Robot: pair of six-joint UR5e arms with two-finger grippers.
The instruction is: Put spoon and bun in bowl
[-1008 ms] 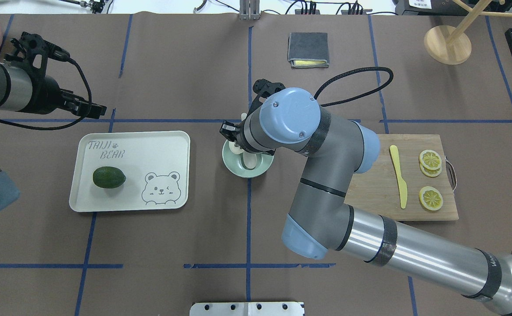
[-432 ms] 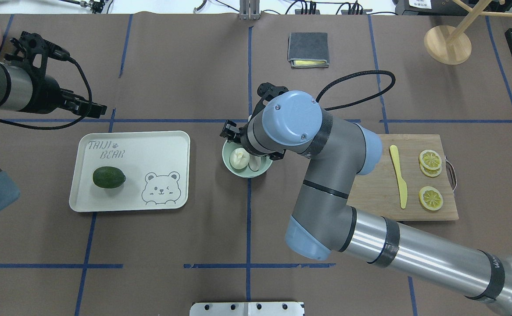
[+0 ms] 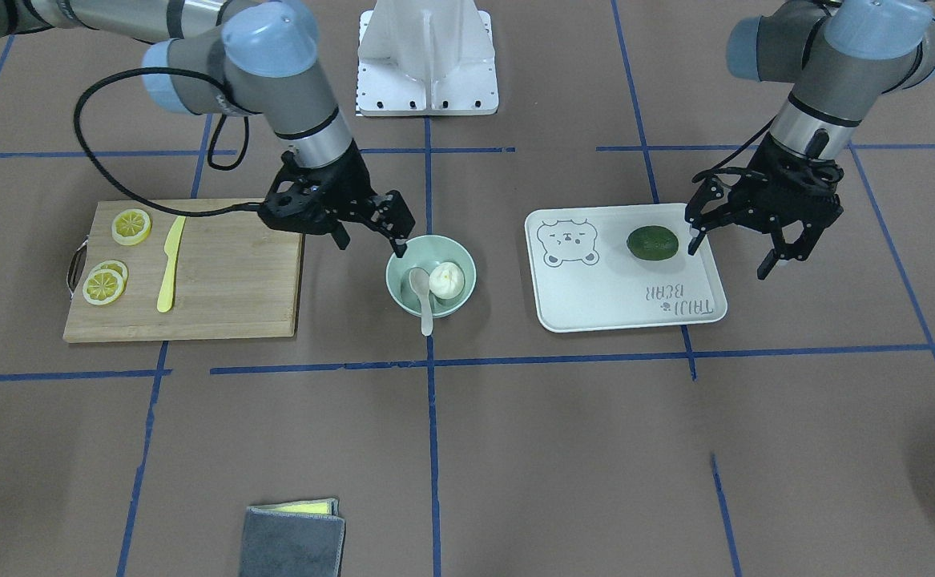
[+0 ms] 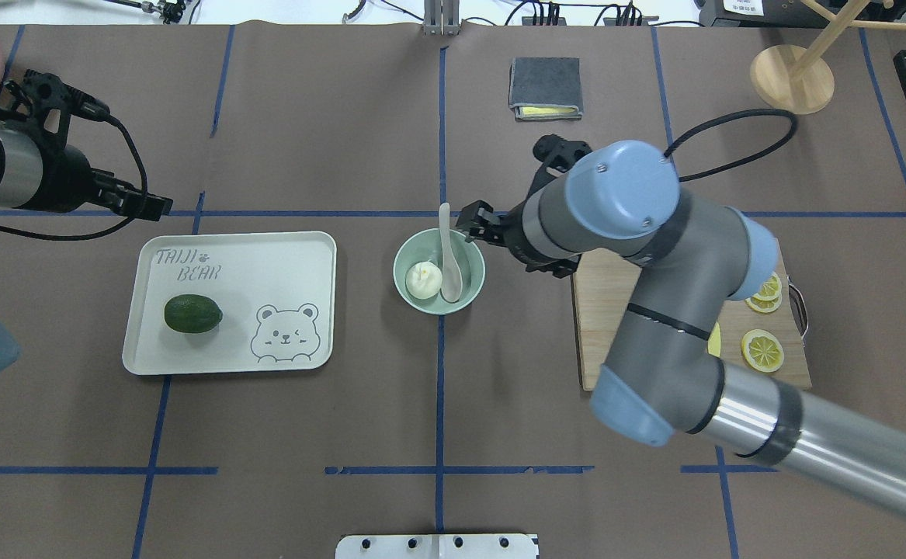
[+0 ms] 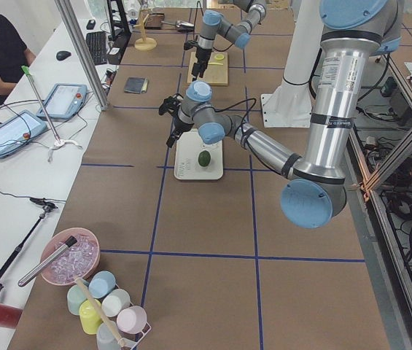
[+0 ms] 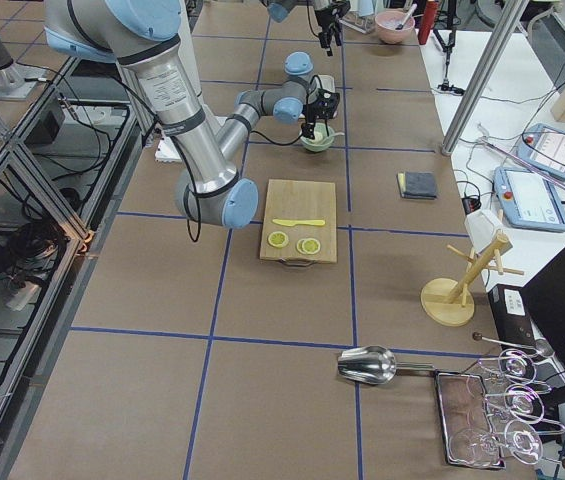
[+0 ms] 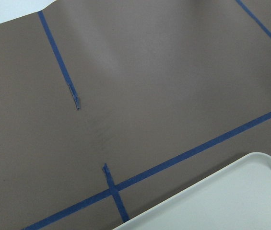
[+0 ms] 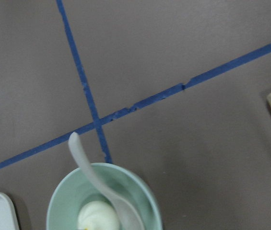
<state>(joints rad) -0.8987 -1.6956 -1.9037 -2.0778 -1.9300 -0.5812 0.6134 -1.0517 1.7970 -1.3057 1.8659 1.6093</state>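
Overhead exterior: spoon (image 4: 448, 260) handle overhangs bowl (image 4: 437, 307) rim, right claw (image 4: 470, 223) spread alongside.

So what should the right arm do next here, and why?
Probably lift the right gripper clear and retreat. Its fingers stand open and empty beside the bowl, and the spoon and bun both already sit inside, so nothing seems left to place.

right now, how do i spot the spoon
Find the mint-green bowl between the white tray and the wooden board. The spoon leans in it beside the white bun, handle sticking out over the rim. It is pale and short, unlike the longer yellow knife on the board.
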